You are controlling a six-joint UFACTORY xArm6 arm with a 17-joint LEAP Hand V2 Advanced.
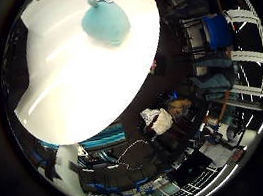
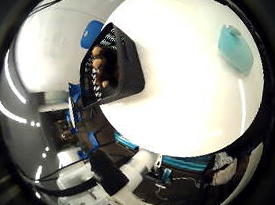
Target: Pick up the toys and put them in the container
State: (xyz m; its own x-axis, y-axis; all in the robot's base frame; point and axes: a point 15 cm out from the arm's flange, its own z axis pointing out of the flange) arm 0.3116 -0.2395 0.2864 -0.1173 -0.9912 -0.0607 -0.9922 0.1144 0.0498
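A teal plush toy (image 1: 106, 23) lies on the white table (image 1: 69, 88) near its far edge. In the right thumb side palm view the teal toy (image 2: 236, 49) lies well away from a black container (image 2: 131, 70) that stands on the same table (image 2: 188, 99). Several small toys (image 2: 99, 65), brown and light in colour, lie inside the container. White and black parts show beyond the table's edge. My right hand is off the table and away from both the toy and the container.
A blue object (image 2: 91, 33) sits beside the container at the table's edge. Blue chairs and metal frames (image 1: 220, 32) stand on the dark floor around the table.
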